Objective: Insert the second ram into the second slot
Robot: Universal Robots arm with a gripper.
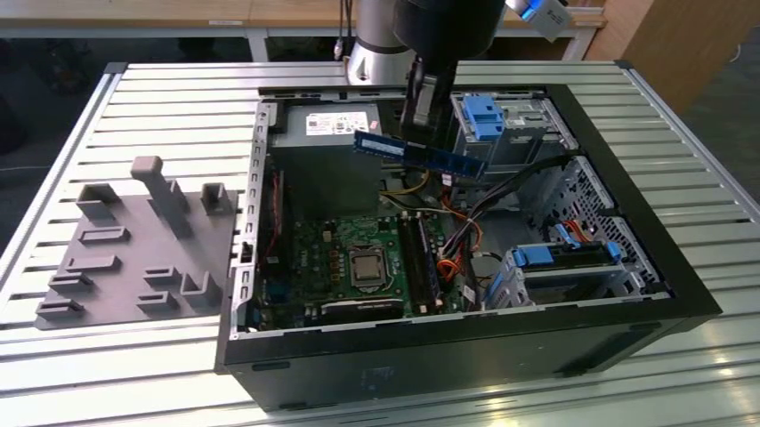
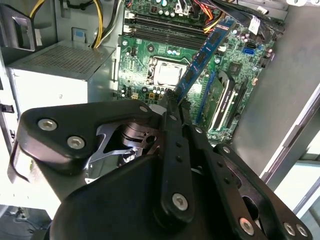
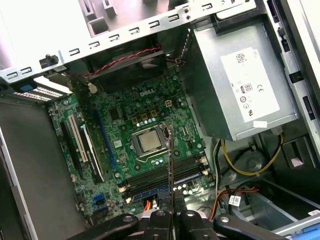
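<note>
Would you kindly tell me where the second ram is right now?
In the exterior view the second ram is clamped in the claw, in the air above the motherboard, to the exterior view's right of the power supply.

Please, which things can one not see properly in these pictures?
- Which memory slots are filled: the second ram crosses them in the first wrist view, and they are too small in the exterior view.
- The ram's clamped end: covered by the gripper in the second wrist view.
- The top of the arm: cut off by the exterior view's top edge.
</note>
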